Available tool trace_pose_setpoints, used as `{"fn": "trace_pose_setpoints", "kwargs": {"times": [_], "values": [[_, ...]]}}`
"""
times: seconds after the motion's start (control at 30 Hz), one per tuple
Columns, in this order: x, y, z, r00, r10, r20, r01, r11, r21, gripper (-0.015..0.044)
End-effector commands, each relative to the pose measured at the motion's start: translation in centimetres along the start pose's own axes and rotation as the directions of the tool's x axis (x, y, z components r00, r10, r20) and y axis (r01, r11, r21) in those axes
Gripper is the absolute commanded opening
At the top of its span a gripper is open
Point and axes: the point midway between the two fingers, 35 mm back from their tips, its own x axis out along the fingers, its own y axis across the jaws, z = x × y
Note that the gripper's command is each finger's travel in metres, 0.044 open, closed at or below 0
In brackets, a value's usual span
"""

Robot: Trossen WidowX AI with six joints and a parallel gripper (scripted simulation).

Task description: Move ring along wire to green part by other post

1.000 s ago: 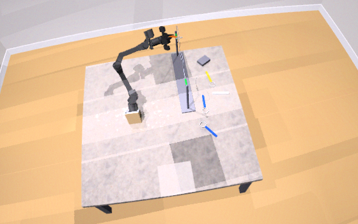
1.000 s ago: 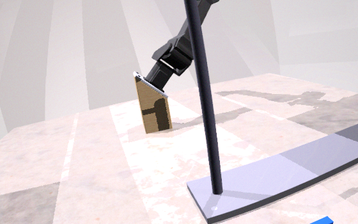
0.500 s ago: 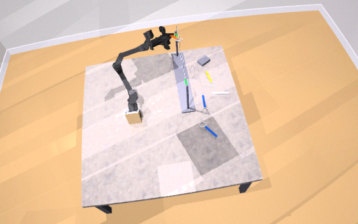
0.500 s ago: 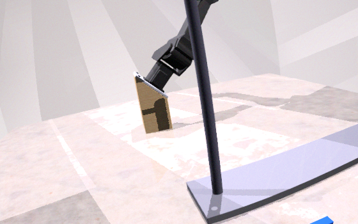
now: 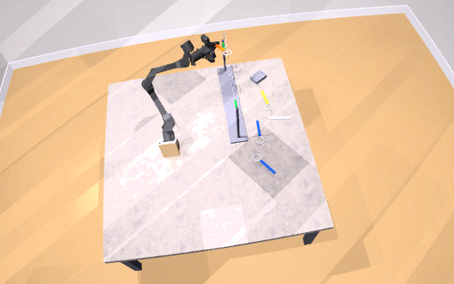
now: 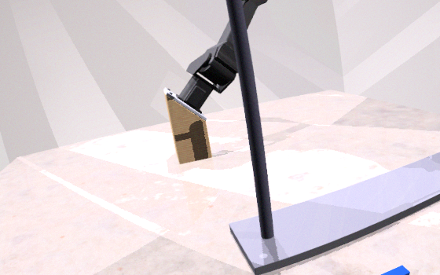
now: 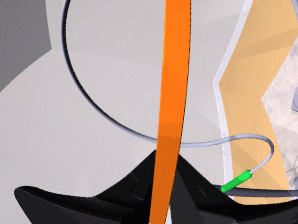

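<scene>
My gripper (image 5: 217, 44) (image 7: 164, 156) is shut on the orange handle (image 5: 220, 48) (image 7: 176, 65), high up by the far post (image 5: 224, 62). The ring (image 5: 227, 52) is at the handle's far end, close to the post top. The green part (image 5: 223, 45) (image 7: 236, 181) there is beside the handle. In the wrist view the thin grey wire (image 7: 272, 147) bends away from that green part; a large grey arc runs behind the handle. Whether the wire passes through the ring is too small to tell. The near post (image 5: 237, 123) (image 6: 254, 118) has its green part (image 5: 236, 104) on top.
The long base plate (image 5: 229, 101) (image 6: 329, 188) joins both posts. Beyond it lie a grey block (image 5: 259, 76), a yellow-handled ring (image 5: 264, 97), a white handle (image 5: 280, 118) and two blue handles (image 5: 259, 128) (image 5: 267, 166). The arm's wooden mount (image 5: 169, 149) (image 6: 181, 137) stands on the near side.
</scene>
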Motion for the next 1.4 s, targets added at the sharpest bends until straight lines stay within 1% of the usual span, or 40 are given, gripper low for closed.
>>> {"fn": "trace_pose_setpoints", "kwargs": {"times": [0.0,0.67,1.37], "values": [[-0.2,0.1,0.0,1.000,0.027,-0.007,-0.027,0.998,0.056,-0.0150],[-0.2,0.8,0.1,0.988,0.147,0.039,-0.152,0.951,0.269,-0.0150],[-0.3,1.6,0.3,0.961,0.255,0.112,-0.277,0.838,0.470,-0.0150]]}}
